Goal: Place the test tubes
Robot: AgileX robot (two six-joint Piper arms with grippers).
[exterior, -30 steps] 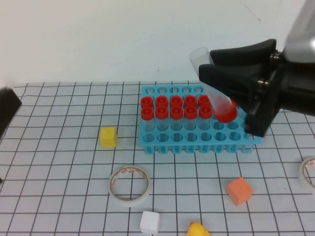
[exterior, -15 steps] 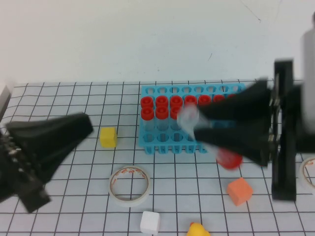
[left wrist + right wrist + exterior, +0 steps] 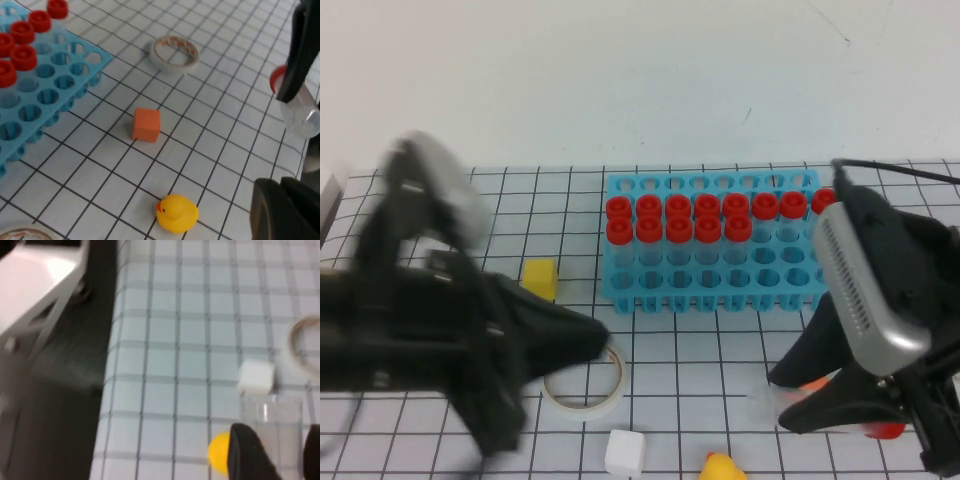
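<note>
**Operator:** Where is my right gripper sitting?

**Spotter:** Your right gripper [image 3: 785, 402] is hanging low over the near right part of the mat [image 3: 720, 340], in front of the rack [image 3: 720, 280]. Its fingers are standing partly apart and pinching the test tube [image 3: 761, 404]. The tube is lying roughly level, with its clear end pointing toward the table's middle and its red cap toward the right edge.

**Operator:** And the left one?

**Spotter:** Your left gripper [image 3: 592, 343] is pointing in from the left with its fingers pressed together and nothing between them. Its tip is covering part of the tape roll [image 3: 582, 392]. The yellow block [image 3: 540, 278] is lying just beside that arm, left of the rack.

**Operator:** What is crowding the near edge?

**Spotter:** The white cube [image 3: 625, 452] and the duck [image 3: 720, 466] are sitting at the near edge, between your two grippers. The orange cube [image 3: 146, 125] is lying near the held tube. A second tape roll [image 3: 175, 52] is lying apart from the cube.

**Operator:** Where am I finding room?

**Spotter:** A strip of bare grid is running between the rack's front edge and both grippers. The capped tubes [image 3: 678, 218] are filling two rows toward the back, eight in one and five in the next. The front rows are showing open holes. The rack's right end is sitting close to your right arm.
</note>
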